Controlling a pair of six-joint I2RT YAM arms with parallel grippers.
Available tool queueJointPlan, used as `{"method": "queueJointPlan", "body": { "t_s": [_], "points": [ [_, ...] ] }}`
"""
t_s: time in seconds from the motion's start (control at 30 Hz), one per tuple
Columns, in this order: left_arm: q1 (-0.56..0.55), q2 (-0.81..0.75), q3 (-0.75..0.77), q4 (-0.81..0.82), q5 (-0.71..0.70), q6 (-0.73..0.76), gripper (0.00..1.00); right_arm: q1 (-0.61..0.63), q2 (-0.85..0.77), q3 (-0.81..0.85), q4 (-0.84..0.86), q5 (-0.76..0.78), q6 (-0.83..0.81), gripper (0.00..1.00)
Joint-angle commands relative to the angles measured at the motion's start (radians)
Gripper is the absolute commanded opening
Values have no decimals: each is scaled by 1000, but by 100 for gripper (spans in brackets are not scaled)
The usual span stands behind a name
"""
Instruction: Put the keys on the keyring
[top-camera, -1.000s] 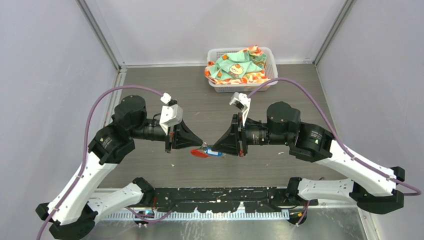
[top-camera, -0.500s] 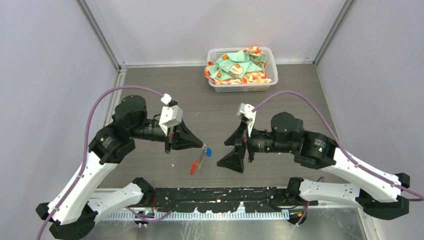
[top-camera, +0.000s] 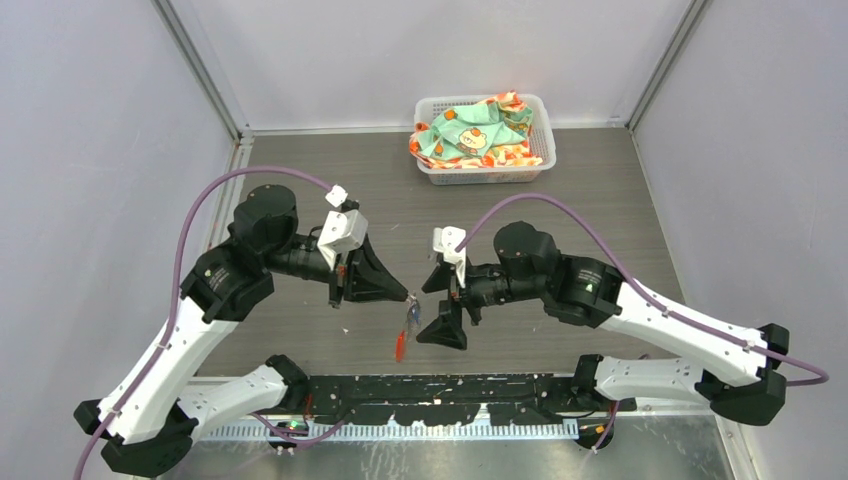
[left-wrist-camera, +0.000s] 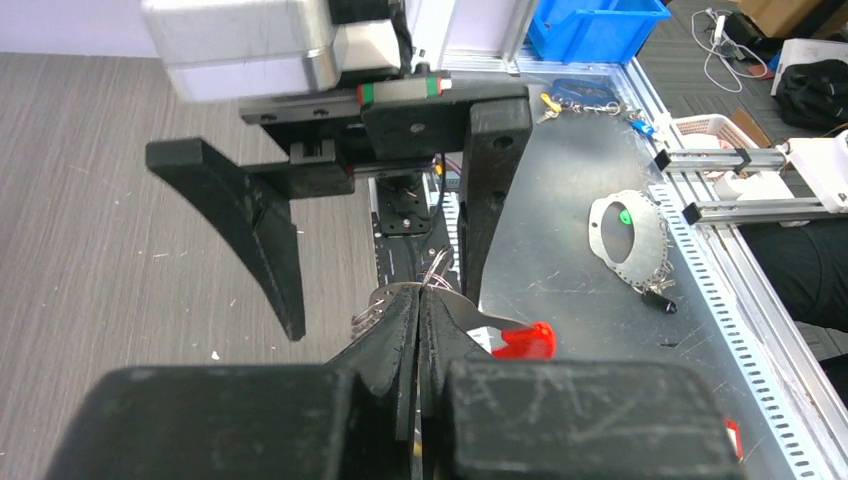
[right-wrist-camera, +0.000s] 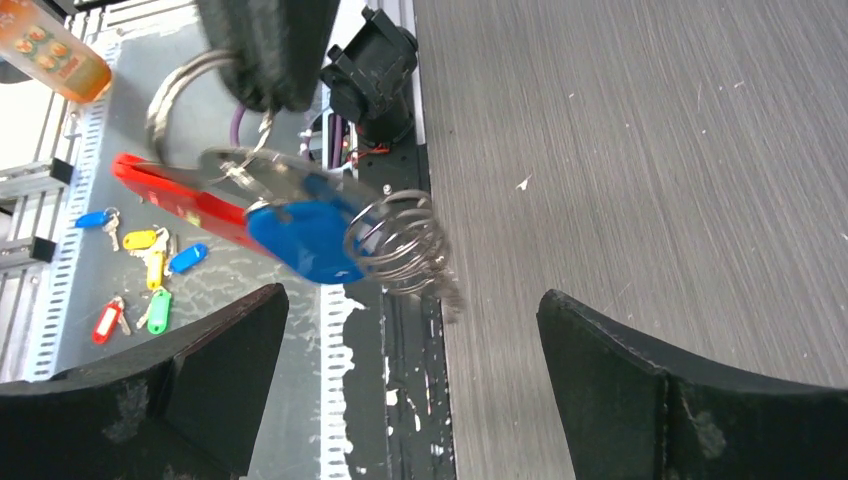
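Note:
My left gripper (top-camera: 408, 297) is shut on the keyring (right-wrist-camera: 185, 85), a thin grey ring that hangs below its fingertips (right-wrist-camera: 265, 50) above the table's near edge. From the ring dangle a long red tag (right-wrist-camera: 170, 195), a blue-tagged key (right-wrist-camera: 305, 235) and a chain-like bunch of small rings (right-wrist-camera: 405, 245). In the left wrist view the pinched ring (left-wrist-camera: 375, 305) and the red tag (left-wrist-camera: 525, 340) poke out beside the closed jaws. My right gripper (top-camera: 440, 303) stands wide open just right of the hanging bunch, touching nothing. Its fingers (right-wrist-camera: 200, 370) flank bare table and rail.
A white basket (top-camera: 540, 150) holding a patterned cloth sits at the back of the table. Off the near edge, loose coloured keys (right-wrist-camera: 145, 270) lie on the metal bench, near a perforated metal disc (left-wrist-camera: 628, 230). The black mounting rail (top-camera: 450, 385) runs along the front.
My right gripper has opened, let go of the blue key and moved lower. The keyring, earlier stretched between both grippers, now hangs straight down from the left one.

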Motion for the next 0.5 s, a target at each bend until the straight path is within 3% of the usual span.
{"method": "queueJointPlan", "body": {
  "t_s": [0.0, 0.1, 0.47],
  "points": [
    [-1, -4, 47, 41, 43, -31, 0, 4, 46, 28, 113, -9, -34, 100],
    [-1, -6, 46, 53, 46, -45, 0, 5, 64, 11, 154, -1, -23, 100],
    [-1, -9, 49, 73, 59, -79, 0, 4, 84, -6, 324, -216, 50, 100]
  ]
}}
